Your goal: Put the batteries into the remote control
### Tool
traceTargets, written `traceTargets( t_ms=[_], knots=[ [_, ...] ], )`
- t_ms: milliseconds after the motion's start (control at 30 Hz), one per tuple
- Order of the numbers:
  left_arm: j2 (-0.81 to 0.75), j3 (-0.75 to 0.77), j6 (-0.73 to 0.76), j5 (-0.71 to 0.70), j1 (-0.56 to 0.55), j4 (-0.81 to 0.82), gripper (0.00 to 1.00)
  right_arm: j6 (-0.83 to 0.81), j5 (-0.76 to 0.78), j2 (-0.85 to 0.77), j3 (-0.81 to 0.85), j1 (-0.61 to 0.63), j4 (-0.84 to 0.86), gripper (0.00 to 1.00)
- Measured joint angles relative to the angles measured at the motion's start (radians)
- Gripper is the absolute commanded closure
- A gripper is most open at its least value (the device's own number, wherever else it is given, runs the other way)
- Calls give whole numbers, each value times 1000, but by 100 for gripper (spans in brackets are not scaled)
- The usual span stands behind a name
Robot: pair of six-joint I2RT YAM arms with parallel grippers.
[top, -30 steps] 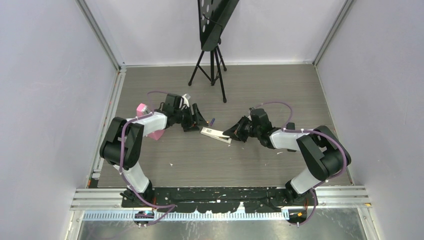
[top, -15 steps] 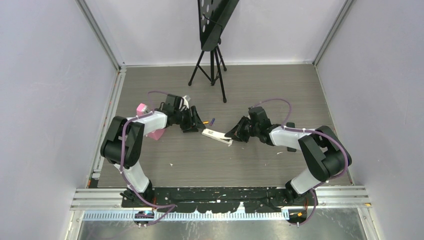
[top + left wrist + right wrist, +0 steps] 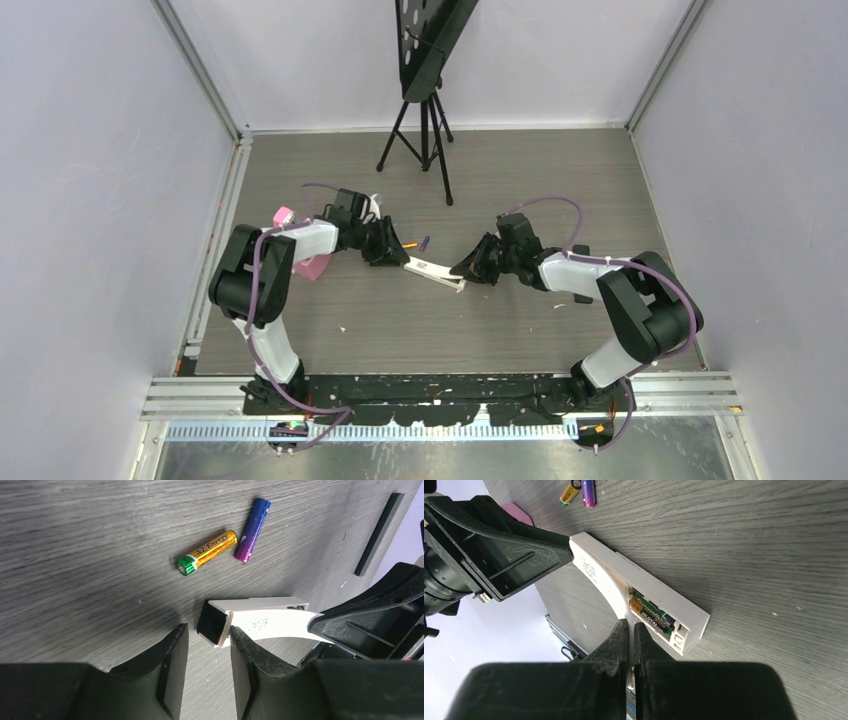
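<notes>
Right hand (image 3: 631, 627) pinches lid (image 3: 594, 570); left hand (image 3: 207, 645), half open, at 10 o'clock end of remote (image 3: 669, 597). Two batteries (image 3: 651, 614) inside; next, snap lid shut.

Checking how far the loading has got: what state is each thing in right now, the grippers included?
remote control: battery bay open, two batteries seated inside.
battery cover: lifted at one end, pinched by the right gripper.
orange-yellow battery: loose, lying flat on the table.
purple battery: loose, lying flat beside it.
left gripper: open, at the remote's end.
right gripper: shut on the battery cover.
</notes>
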Motion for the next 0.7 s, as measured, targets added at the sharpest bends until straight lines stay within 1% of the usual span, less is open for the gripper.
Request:
traceTargets(
  t_ms=[167,267,333,500,600,700],
  knots=[
    [33,45,3,26,-7,-36,73,0,1,0,0,0,-2,100],
    [48,78,3,33,-16,-70,75,0,2,0,0,0,-3,98],
    [50,91,13,21,-23,-92,75,1,2,-3,0,0,-6,92],
    [52,121,47,-13,-42,-144,75,-3,7,-40,0,0,-42,74],
    [52,123,55,-19,-46,-155,76,-11,16,-63,0,0,-90,68],
    [52,125,60,-20,-47,-156,76,-24,27,-80,0,2,-152,64]
  ],
)
